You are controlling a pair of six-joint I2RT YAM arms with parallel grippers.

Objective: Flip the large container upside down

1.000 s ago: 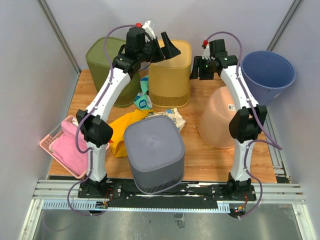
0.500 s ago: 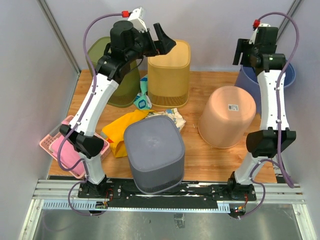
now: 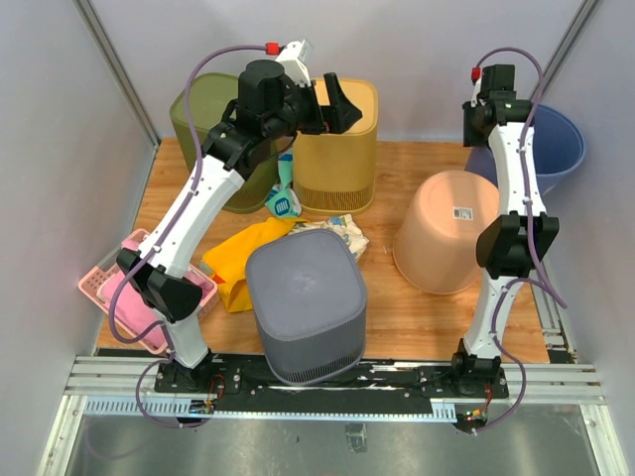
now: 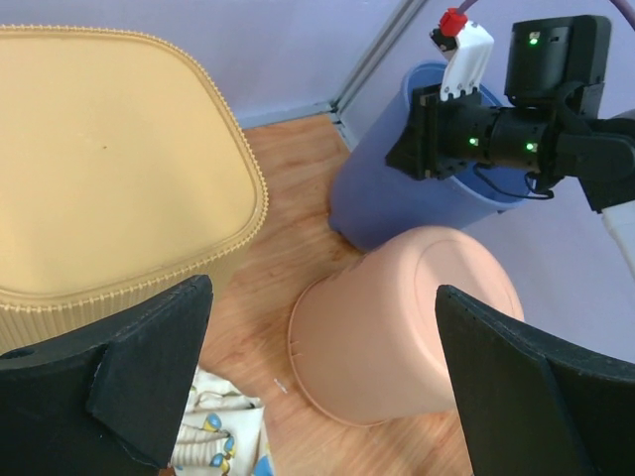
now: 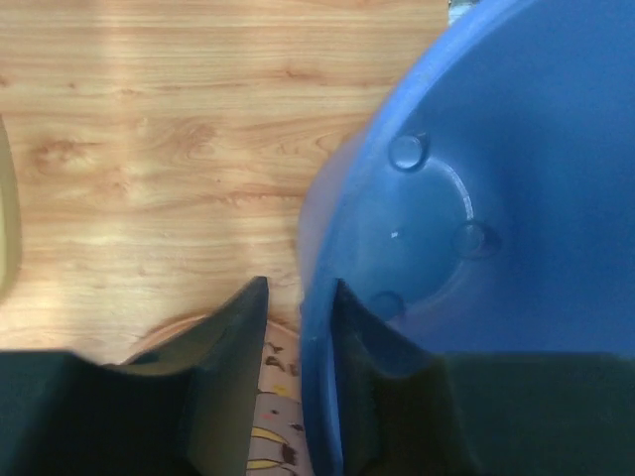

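Two arms in view, both reaching toward the far side of the tabletop (image 3: 397, 327).

Left arm: rises from its near-left base, elbow folded out to the left, long link stretched to the far centre. The left gripper (image 3: 332, 107) is held high over the yellow bin (image 3: 337, 159) and points right. Jaws spread wide, nothing between them.

Right arm: stands nearly straight up from its near-right base, elbow above the peach bucket (image 3: 446, 233), wrist at the far right and pointing down. The right gripper (image 5: 300, 288) sits astride the near-left rim of the blue bucket (image 3: 556, 139), one finger outside the wall and one inside. Jaws narrow. A sliver of background shows between the outer finger and the wall, so no firm clamp can be read.

Task item: the blue bucket stands in the far-right corner, mouth up, its inside floor visible in the right wrist view.

Count of containers: five.
- Blue bucket, upright.
- Yellow bin, base up, far centre.
- Green bin (image 3: 203, 114), far left, base up.
- Grey bin (image 3: 306, 297), base up, near centre.
- Peach bucket, base up and tilted, just left of the blue bucket.

Other: one pink basket (image 3: 99, 288) at the near left holding one pink cloth (image 3: 144, 288). One yellow cloth (image 3: 243, 253) and one patterned cloth (image 3: 347, 233) lie between the grey and yellow bins.
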